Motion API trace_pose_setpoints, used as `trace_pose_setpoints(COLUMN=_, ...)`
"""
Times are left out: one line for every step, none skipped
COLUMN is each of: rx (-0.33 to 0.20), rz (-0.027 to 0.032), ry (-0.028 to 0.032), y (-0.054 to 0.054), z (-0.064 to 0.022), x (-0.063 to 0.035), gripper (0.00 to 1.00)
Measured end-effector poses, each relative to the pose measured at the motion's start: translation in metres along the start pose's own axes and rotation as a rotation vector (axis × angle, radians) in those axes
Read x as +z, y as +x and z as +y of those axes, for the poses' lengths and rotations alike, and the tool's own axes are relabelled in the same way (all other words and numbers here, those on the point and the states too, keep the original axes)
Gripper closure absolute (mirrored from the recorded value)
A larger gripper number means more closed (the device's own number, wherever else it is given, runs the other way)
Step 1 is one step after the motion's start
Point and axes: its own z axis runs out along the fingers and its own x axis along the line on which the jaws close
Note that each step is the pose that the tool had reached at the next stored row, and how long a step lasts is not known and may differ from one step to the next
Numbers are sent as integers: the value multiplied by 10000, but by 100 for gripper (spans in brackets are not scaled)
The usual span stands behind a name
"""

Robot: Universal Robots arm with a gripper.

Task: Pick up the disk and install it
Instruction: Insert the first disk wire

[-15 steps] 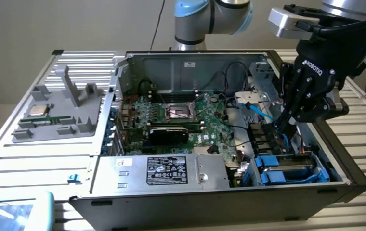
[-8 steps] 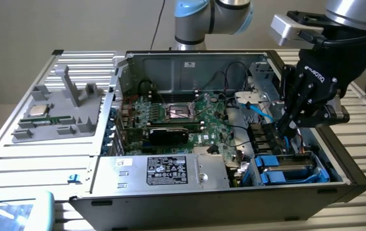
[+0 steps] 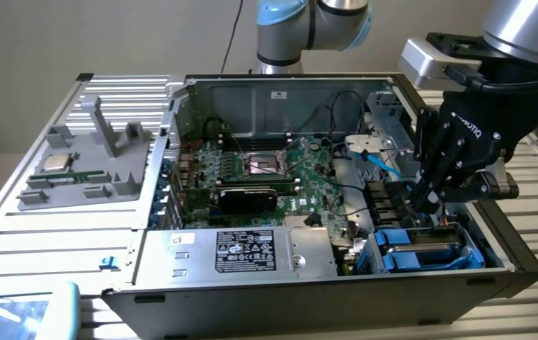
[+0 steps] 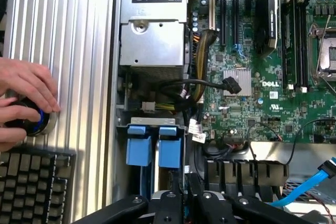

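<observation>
One gripper (image 3: 430, 195) lowered into the drive bay at the front corner of an open computer case (image 3: 279, 297); it is pinched nearly shut.
The disk (image 4: 156, 148) sits in that bay, two bright blue carrier tabs showing side by side just below the gripper; one green motherboard (image 4: 262, 77) reads "DELL"; one silver power supply (image 3: 241, 251) carries a black label; one keyboard (image 4: 31, 182); a person's hand (image 4: 23, 98) on one knob (image 4: 34, 119).
</observation>
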Motion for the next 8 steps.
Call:
trace_pose_setpoints(rx=-55, rz=6, ry=47, y=10, z=0, x=6, gripper=84)
trace_pose_setpoints(rx=-127, rz=10, ry=96, y=17, z=-1, x=12, gripper=84)
trace_pose_setpoints(rx=-205, rz=19, ry=154, y=21, z=-2, x=17, gripper=84)
trace_pose_setpoints(rx=-270, rz=27, ry=207, y=23, z=-1, x=21, gripper=84)
trace_pose_setpoints(rx=-321, rz=35, ry=247, y=23, z=3, x=26, gripper=84)
trace_pose_setpoints(rx=-355, rz=37, ry=275, y=23, z=10, x=31, gripper=84)
trace_pose_setpoints(rx=-386, rz=38, ry=294, y=23, z=19, x=36, gripper=84)
trace_pose_setpoints(rx=-415, rz=40, ry=309, y=23, z=30, x=41, gripper=84)
